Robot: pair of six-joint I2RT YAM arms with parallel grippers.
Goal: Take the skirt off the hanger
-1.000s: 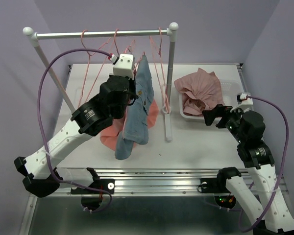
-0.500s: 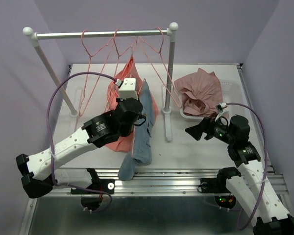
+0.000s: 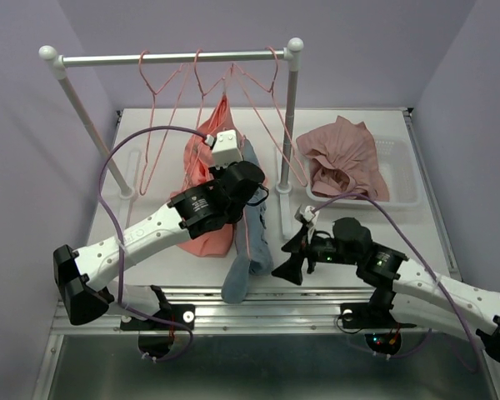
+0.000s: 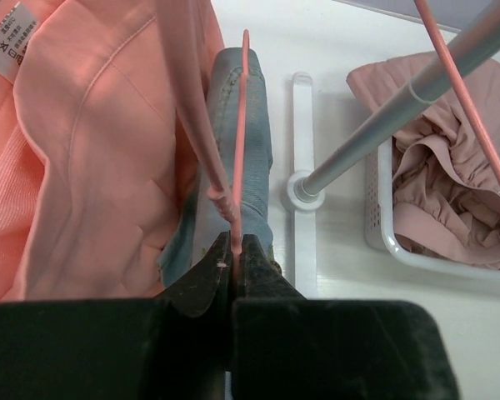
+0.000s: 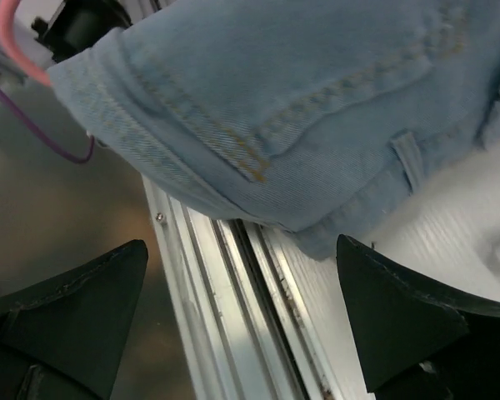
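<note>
Overhead, the skirt (image 3: 207, 240) is seen hanging below the rail (image 3: 175, 58), partly covered by the left arm. Only in the left wrist view is the left gripper (image 4: 233, 248) shown pinched on a pink hanger wire (image 4: 242, 125), just beside the skirt. The right gripper (image 5: 242, 243) is shown spread beneath the denim garment (image 5: 300, 100) in its own view.
</note>
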